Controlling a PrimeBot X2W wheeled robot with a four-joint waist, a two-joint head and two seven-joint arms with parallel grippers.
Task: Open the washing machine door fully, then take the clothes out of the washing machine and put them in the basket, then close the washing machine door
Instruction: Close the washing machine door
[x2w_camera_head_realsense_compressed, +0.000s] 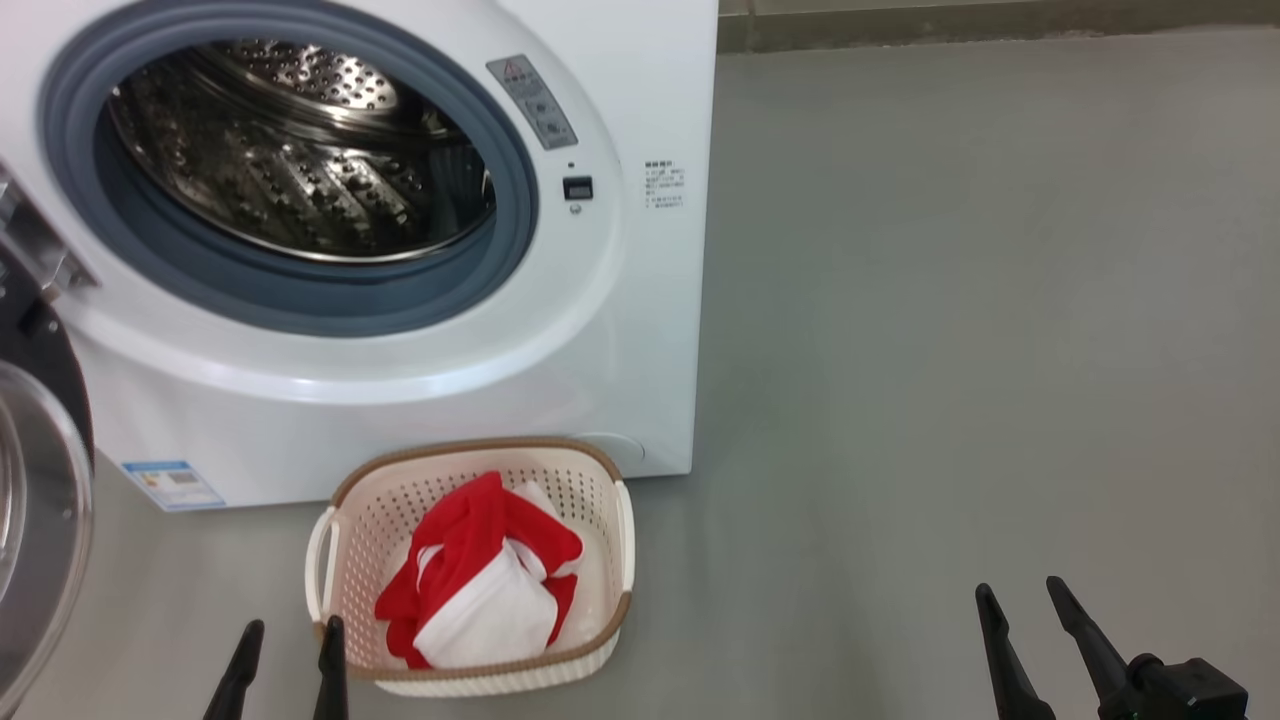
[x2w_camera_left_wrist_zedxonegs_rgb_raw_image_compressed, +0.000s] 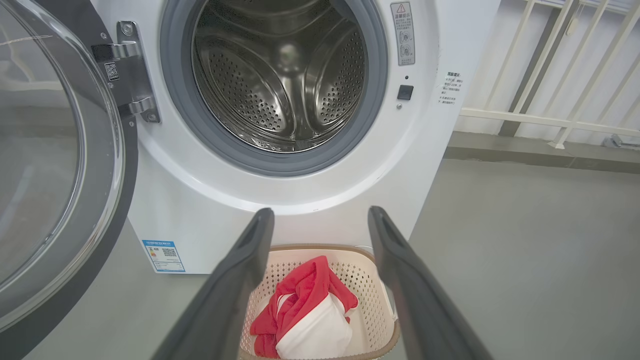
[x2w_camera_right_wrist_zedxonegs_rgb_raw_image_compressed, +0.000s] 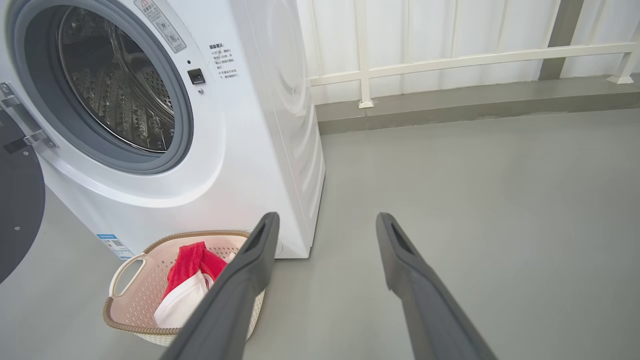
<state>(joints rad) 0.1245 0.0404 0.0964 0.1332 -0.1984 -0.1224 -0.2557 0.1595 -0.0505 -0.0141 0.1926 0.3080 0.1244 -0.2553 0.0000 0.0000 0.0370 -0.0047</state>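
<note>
The clothes (x2w_camera_head_realsense_compressed: 470, 585) lie in the basket (x2w_camera_head_realsense_compressed: 470, 447) at lower centre; the drum (x2w_camera_head_realsense_compressed: 300, 170) looks empty. The door (x2w_camera_head_realsense_compressed: 45, 480) hangs open at far left, so the clothes can be loaded. The left end effector (x2w_camera_head_realsense_compressed: 294, 625) and right end effector (x2w_camera_head_realsense_compressed: 1020, 587) gape wide, empty.

Washing machine door (x2w_camera_left_wrist_zedxonegs_rgb_raw_image_compressed: 60, 165) swung open; drum (x2w_camera_left_wrist_zedxonegs_rgb_raw_image_compressed: 280, 80) bare; red-white clothes (x2w_camera_head_realsense_compressed: 480, 580) heaped in basket (x2w_camera_head_realsense_compressed: 600, 470) before washing machine (x2w_camera_head_realsense_compressed: 640, 330).
</note>
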